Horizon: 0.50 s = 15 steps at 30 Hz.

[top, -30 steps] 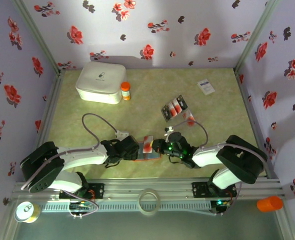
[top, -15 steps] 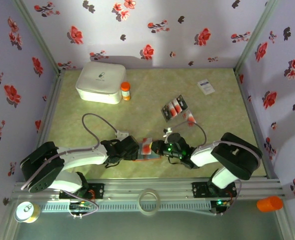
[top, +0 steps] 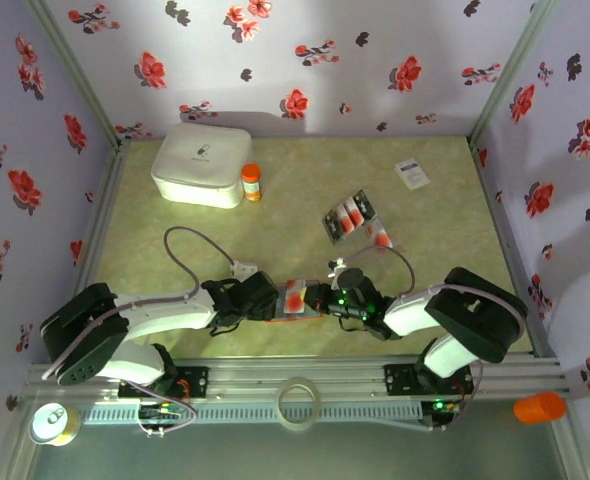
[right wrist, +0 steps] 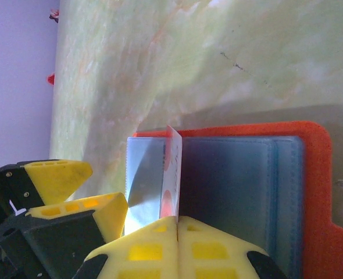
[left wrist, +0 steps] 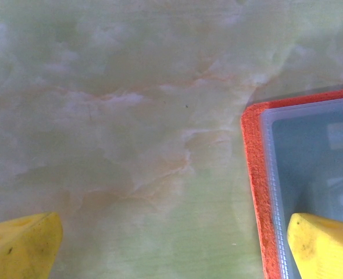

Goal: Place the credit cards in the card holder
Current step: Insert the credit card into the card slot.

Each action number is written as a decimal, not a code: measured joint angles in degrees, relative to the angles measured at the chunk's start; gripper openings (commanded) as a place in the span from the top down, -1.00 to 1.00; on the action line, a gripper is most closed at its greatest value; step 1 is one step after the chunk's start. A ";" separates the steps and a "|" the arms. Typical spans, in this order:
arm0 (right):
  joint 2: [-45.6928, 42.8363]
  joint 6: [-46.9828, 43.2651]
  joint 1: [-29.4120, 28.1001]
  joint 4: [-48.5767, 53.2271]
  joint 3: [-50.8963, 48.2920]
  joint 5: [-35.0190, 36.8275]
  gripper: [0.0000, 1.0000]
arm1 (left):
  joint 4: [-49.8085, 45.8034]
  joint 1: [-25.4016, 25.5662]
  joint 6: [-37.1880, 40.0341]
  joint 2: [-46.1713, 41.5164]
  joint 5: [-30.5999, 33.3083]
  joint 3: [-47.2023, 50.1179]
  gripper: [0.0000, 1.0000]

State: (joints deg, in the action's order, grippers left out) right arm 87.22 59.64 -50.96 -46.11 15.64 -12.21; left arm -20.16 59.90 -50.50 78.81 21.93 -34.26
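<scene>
Lilac walls [top: 375,100], red and dark flower prints; green marbled tabletop [top: 295,180]; aluminium rail [top: 235,385] at near edge.

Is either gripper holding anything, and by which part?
The right gripper pinches a thin, red-blotched credit card by one edge, standing it over the open flat orange card holder. The open left gripper holds nothing.

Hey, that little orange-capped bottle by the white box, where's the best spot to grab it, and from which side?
Probably take the bottle by its body just below the cap, coming from above or from the side away from the white box. It stands upright, and the box crowds its other side.
</scene>
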 measured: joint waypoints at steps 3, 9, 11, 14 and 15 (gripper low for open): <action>-0.22 -0.04 0.00 0.76 0.00 -0.52 1.00 | 0.28 0.00 0.00 0.00 0.00 0.26 -0.99; -0.44 -0.20 0.00 2.27 0.00 -1.49 1.00 | 0.46 0.00 -0.09 0.00 0.00 0.33 -1.00; -0.48 -0.42 0.00 2.58 0.00 -1.62 1.00 | 0.61 0.00 -0.17 0.00 0.00 0.39 -1.00; -0.50 -0.68 0.00 2.99 0.04 -1.81 1.00 | 0.81 0.09 -0.17 0.00 0.02 0.48 -1.00; -0.50 -0.70 0.00 3.19 0.07 -1.84 1.00 | 0.83 0.11 -0.17 0.00 0.04 0.48 -0.99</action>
State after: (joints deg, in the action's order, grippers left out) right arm 86.72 58.94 -50.96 -42.92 15.70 -14.04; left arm -19.33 60.01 -50.68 78.81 21.98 -33.78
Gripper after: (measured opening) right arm 0.063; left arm 0.997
